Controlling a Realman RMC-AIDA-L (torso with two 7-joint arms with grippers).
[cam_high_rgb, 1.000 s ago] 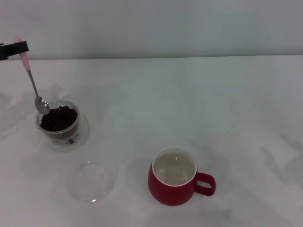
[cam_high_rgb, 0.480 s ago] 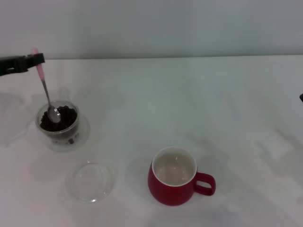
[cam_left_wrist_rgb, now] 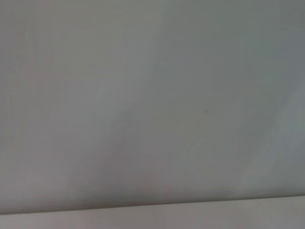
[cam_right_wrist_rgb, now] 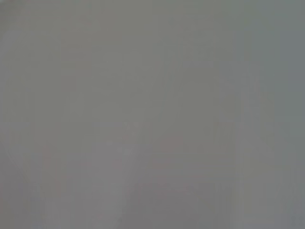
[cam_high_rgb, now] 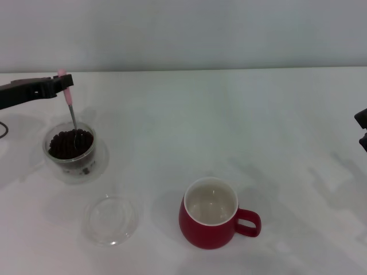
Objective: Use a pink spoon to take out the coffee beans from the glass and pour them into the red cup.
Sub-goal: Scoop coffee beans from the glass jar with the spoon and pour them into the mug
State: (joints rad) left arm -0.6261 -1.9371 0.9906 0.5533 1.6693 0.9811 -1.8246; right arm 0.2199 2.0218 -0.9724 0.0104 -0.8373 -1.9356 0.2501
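In the head view the glass [cam_high_rgb: 71, 156] stands at the left of the table, full of dark coffee beans [cam_high_rgb: 70, 143]. My left gripper [cam_high_rgb: 62, 83] reaches in from the left edge and is shut on the pink spoon [cam_high_rgb: 70, 107] by its pale pink handle. The spoon hangs nearly upright with its metal bowl down among the beans. The red cup [cam_high_rgb: 213, 214] stands at front centre, white inside, with no beans showing in it, handle to the right. My right gripper [cam_high_rgb: 362, 129] just shows at the right edge. Both wrist views show only blank grey surface.
A flat shallow clear glass dish [cam_high_rgb: 110, 220] lies on the white table [cam_high_rgb: 229, 126] in front of the glass, left of the red cup. A grey wall runs along the table's far edge.
My left gripper has moved right with the spoon. The spoon's bowl went from beside the glass rim down into the beans. My right gripper has come into view at the right edge.
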